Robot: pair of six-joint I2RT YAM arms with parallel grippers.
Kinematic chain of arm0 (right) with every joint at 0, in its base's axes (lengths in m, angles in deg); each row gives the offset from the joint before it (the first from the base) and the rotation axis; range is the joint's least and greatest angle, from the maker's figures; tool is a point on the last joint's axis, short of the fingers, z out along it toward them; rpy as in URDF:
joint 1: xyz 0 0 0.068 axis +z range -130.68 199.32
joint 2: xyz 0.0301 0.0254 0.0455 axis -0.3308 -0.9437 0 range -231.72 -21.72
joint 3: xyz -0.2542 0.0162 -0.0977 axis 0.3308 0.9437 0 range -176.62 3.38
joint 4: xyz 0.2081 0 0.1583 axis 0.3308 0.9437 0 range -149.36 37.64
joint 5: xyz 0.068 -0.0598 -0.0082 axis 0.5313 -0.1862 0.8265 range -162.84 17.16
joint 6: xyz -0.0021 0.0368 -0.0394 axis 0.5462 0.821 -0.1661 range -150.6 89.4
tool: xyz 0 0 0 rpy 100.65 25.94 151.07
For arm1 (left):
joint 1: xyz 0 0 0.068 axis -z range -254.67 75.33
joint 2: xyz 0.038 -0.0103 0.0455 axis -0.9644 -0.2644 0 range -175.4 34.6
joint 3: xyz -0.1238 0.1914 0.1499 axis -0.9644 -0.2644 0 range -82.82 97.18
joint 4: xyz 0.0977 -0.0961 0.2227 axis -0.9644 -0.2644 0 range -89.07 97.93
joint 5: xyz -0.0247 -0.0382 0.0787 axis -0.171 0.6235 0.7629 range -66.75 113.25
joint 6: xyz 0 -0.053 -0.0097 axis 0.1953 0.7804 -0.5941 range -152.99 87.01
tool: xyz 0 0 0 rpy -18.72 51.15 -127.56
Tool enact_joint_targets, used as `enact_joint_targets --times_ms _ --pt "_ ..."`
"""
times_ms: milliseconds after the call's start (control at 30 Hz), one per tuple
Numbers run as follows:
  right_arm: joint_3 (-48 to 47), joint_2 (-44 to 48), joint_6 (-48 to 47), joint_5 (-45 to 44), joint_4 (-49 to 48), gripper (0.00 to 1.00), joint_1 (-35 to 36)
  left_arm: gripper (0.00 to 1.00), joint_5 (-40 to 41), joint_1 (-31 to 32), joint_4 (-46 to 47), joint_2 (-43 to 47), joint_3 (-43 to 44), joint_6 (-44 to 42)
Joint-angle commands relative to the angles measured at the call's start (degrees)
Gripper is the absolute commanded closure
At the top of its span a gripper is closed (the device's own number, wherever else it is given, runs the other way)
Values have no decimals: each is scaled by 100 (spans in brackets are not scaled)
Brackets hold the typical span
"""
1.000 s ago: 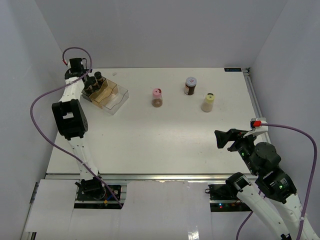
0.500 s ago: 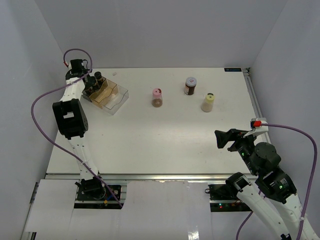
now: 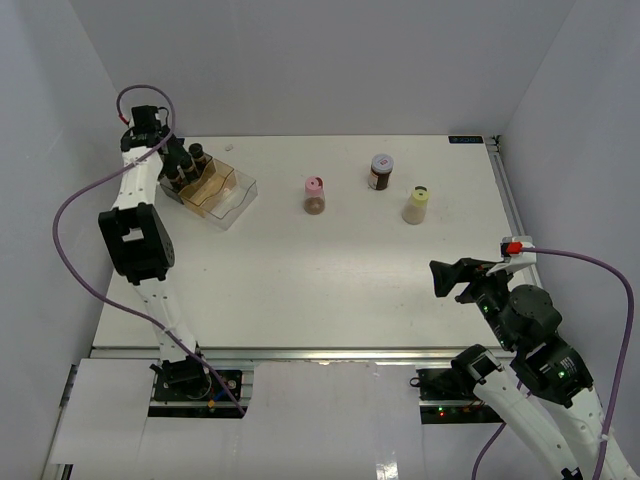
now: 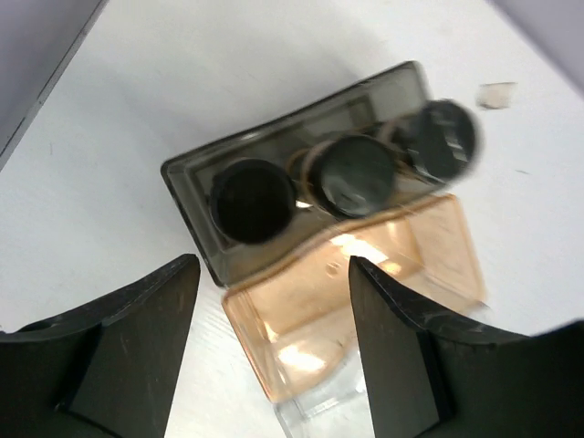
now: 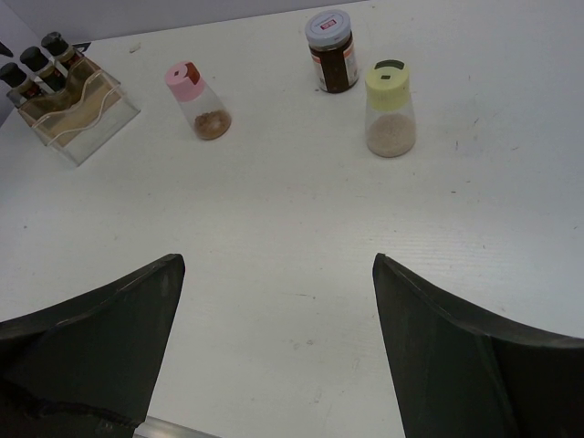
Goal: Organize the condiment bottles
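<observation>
Three black-capped dark bottles [image 4: 253, 199] [image 4: 354, 173] [image 4: 441, 137] stand in a row in the back compartment of the clear bin [image 4: 365, 292]. They also show in the top view [image 3: 181, 161]. My left gripper [image 4: 272, 266] [image 3: 158, 148] is open and empty above the bin. On the table stand the pink-capped jar [image 3: 314, 195] [image 5: 196, 100], the grey-lidded red-label jar [image 3: 381, 171] [image 5: 331, 50] and the pale yellow jar [image 3: 416, 204] [image 5: 390, 109]. My right gripper [image 5: 278, 265] [image 3: 445, 277] is open and empty, well short of them.
The clear bin [image 3: 225, 195] [image 5: 82, 123] sits at the far left with its front amber compartments empty. The left wall is close behind the left arm. A small white scrap [image 4: 497, 93] lies beyond the bin.
My left gripper has pulled up and back to the left, away from the black-capped bottles in the bin. The right arm has not moved.
</observation>
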Motion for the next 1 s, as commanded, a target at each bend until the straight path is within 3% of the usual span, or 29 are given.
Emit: enact_joint_targets --times_ms 0,167,300,600,800,967 --pt "-93 25 -119 -153 -178 10 -1 23 -746 -26 -136 1325 -6 181" --pt "-52 90 -152 -351 -150 10 -1 9 -2411 314 900 2234 -1184 20" --pt "44 116 -145 -233 -217 10 8 7 -2054 1564 761 2057 -1037 -549" --pt "49 156 -177 -245 -172 10 8 8 -1476 3031 775 1059 -283 -954" --pt "65 193 -180 -260 -194 10 8 12 -1140 3469 548 83 652 -1052" --pt "83 216 -197 -249 -203 10 8 13 -1028 3666 710 -66 407 -1117"
